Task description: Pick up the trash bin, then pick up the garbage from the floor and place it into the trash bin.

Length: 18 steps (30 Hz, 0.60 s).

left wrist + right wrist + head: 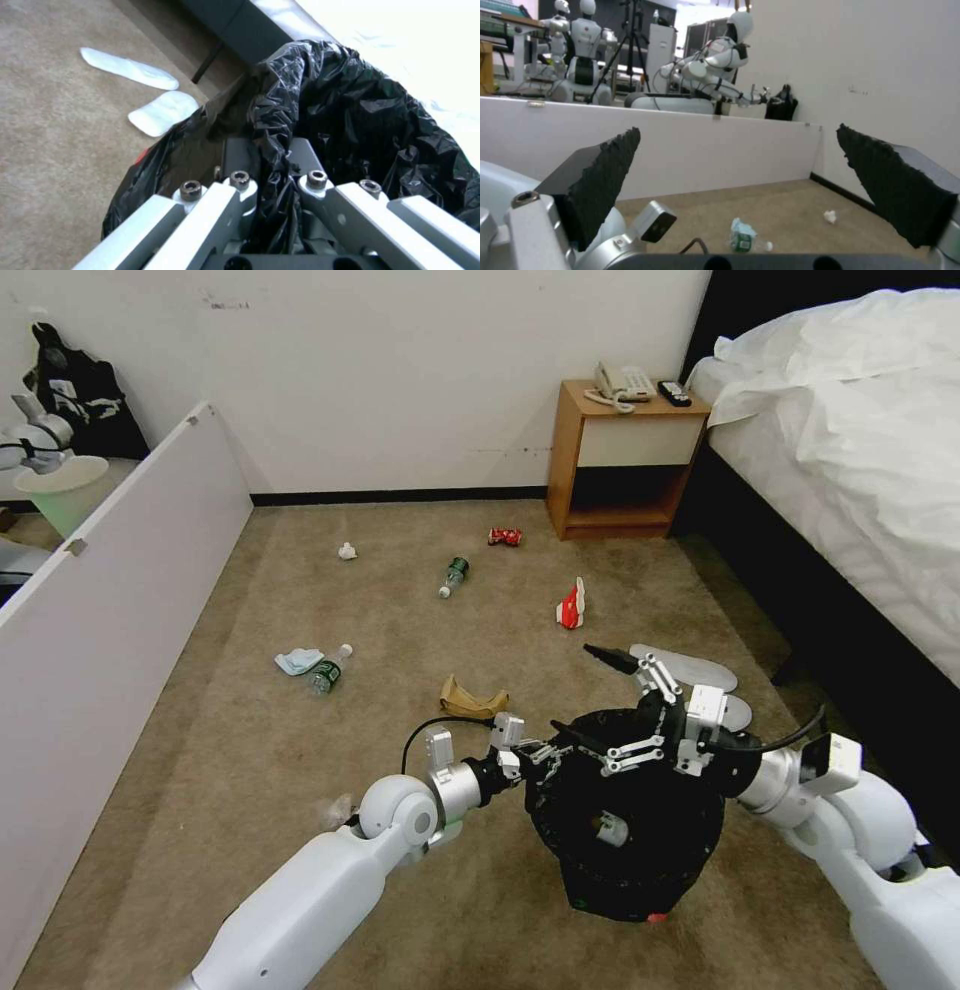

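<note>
The left gripper (pixel 532 757) is clamped on the far-left rim of the trash bin (pixel 628 830), its two fingers (pixel 235 157) pinching a fold of the black bag liner (pixel 360 112), and the bin hangs above the carpet (pixel 300 770) in front of the robot, with a sliver of its red wall showing at the bottom. One small pale item lies inside the bin. The right gripper (pixel 605 695) is held over the bin's far-right rim with its two ridged black pads (pixel 605 176) spread wide and holding nothing. Litter is scattered on the carpet beyond: two clear bottles with green labels, one (pixel 453 575) towards the middle and one (pixel 327 670) on the left just beside a single pale blue mask (pixel 297 660); one crushed red can (pixel 505 536) near the nightstand (pixel 620 460); one red-and-white carton (pixel 571 606); one brown paper bag (pixel 468 700) near the left gripper; one white paper wad (pixel 347 551) towards the far wall; and two flat white slippers (pixel 150 93) lying side by side between the bin and the bed (pixel 850 470). A telephone (pixel 622 382) sits on the nightstand.
</note>
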Available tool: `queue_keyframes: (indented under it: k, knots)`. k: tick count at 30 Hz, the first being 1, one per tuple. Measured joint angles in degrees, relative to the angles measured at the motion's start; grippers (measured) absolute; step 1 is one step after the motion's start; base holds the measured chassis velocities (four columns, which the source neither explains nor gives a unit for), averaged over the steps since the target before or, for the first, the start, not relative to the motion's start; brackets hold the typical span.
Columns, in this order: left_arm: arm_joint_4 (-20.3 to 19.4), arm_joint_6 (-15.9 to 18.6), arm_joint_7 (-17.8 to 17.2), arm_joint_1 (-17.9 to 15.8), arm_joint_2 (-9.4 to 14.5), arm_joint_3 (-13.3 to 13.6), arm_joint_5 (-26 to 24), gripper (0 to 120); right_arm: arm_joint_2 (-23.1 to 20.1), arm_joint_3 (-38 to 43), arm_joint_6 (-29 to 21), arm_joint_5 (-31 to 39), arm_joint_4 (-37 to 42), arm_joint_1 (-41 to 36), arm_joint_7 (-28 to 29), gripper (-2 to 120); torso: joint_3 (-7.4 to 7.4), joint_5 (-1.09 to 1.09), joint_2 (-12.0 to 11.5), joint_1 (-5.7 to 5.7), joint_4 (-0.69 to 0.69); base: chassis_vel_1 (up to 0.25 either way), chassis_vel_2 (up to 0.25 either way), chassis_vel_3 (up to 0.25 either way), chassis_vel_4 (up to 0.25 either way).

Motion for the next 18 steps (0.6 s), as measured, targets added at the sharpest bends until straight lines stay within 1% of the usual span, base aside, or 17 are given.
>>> queue_keyframes:
  k: [4,7,8,11,12,15,16,18]
  knots:
    - [0.07,-0.03,0.00,-0.03,0.13,-0.35,0.00,3,-0.15,0.99,0.01,0.66,0.51,-0.12,0.00,100,0.00,0.00,0.00,0.00,0.00,0.000,0.000,0.000,0.000]
    - [0.11,-0.12,0.02,0.02,0.45,-1.65,-0.01,3,-0.31,2.85,0.02,1.61,1.65,-0.46,0.04,100,0.00,0.00,0.00,0.00,0.00,0.000,0.000,0.000,0.000]
    - [0.11,-0.12,0.02,0.02,0.45,-1.65,-0.01,3,-0.31,2.85,0.02,1.61,1.65,-0.46,0.04,100,0.00,0.00,0.00,0.00,0.00,0.000,0.000,0.000,0.000]
    - [-0.98,-0.19,0.02,0.97,0.95,-4.50,0.30,3,-0.36,4.77,0.09,2.50,2.18,-0.59,0.59,100,0.00,0.00,0.00,0.00,0.00,0.000,0.000,0.000,0.000]
    - [-0.98,-0.19,0.02,0.97,0.95,-4.50,0.30,3,-0.36,4.77,0.09,2.50,2.18,-0.59,0.59,100,0.00,0.00,0.00,0.00,0.00,0.000,0.000,0.000,0.000]
    - [-3.61,-0.20,0.12,2.49,1.76,-8.54,1.71,3,-0.37,6.43,0.71,3.18,1.35,-0.43,1.90,100,0.00,-0.01,0.00,0.00,0.00,0.000,0.000,0.000,0.000]
    - [-3.61,-0.20,0.12,2.49,1.76,-8.54,1.71,3,-0.37,6.43,0.71,3.18,1.35,-0.43,1.90,100,0.00,-0.01,0.00,0.00,0.00,0.000,0.000,0.000,0.000]
    - [-6.65,-0.20,0.01,3.86,2.56,-11.98,3.06,3,-0.10,6.95,1.07,3.03,0.23,-0.11,3.69,100,0.00,0.00,0.00,0.00,0.00,0.000,0.000,0.000,0.000]
